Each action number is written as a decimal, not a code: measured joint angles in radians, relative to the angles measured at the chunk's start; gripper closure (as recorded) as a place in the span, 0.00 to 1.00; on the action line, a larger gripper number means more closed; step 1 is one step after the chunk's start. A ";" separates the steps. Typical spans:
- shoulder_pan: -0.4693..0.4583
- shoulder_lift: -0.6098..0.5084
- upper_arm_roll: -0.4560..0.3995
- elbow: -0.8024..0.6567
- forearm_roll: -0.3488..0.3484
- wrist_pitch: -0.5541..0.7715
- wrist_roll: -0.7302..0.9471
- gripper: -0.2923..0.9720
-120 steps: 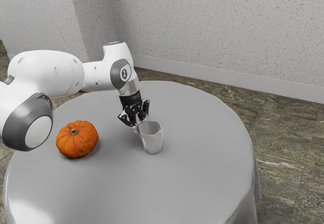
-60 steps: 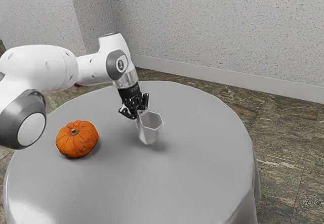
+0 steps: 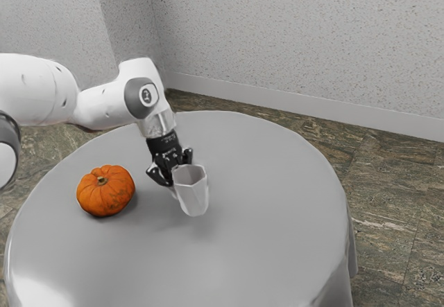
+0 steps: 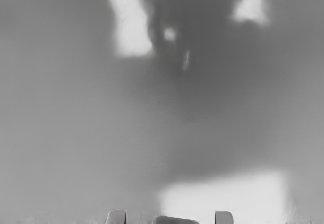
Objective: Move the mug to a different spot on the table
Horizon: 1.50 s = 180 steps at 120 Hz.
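Mug, pale grey with faceted sides, is gripped at its rim by the black gripper near the middle of the round table. The jaws are pinched on the mug's wall at the side toward the exterior view's left; how each of the 2 fingers lies against that wall cannot be made out. The mug is carried with its mouth upward and appears slightly tilted, its rim leaning toward the gripper. A soft shadow is cast on the tabletop right under its base; whether the base touches the surface cannot be told.

The white arm is extended from the exterior view's left and is bent downward at the wrist, so that the hand is pointed steeply down at the mug.

1 orange pumpkin is set on the table to the exterior view's left of the mug, near it but apart from it, and about as near to the camera. The table is covered by a grey cloth that is draped over its edge.

Beyond the far edge of the table, a mottled stone floor and a speckled wall with a pale skirting board are seen.

In the wrist view, blurred grey tones are shown, with a pale patch close under the hand that cannot be identified.
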State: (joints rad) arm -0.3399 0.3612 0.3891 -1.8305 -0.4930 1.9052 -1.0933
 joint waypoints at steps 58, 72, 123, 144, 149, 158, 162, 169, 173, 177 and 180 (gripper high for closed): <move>0.005 -0.051 0.002 -0.225 0.006 0.060 0.024 0.81; 0.006 -0.037 0.004 -0.240 0.003 0.084 0.026 0.83; 0.007 -0.005 0.004 -0.243 -0.022 0.147 0.034 0.61; 0.007 -0.007 0.004 -0.245 -0.026 0.160 0.040 0.47; 0.007 -0.012 0.004 -0.244 -0.026 0.162 0.041 0.44; 0.007 -0.021 0.004 -0.243 -0.026 0.168 0.042 0.39; 0.006 -0.025 0.004 -0.242 -0.025 0.171 0.043 0.36; 0.006 -0.031 0.004 -0.241 -0.023 0.175 0.044 0.33; 0.005 -0.034 0.005 -0.240 -0.022 0.177 0.045 0.32; 0.006 -0.037 0.005 -0.239 -0.020 0.179 0.046 0.31; 0.006 -0.041 0.005 -0.237 -0.019 0.180 0.046 0.30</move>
State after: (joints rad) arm -0.3339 0.3207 0.3940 -2.0677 -0.5116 2.0850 -1.0471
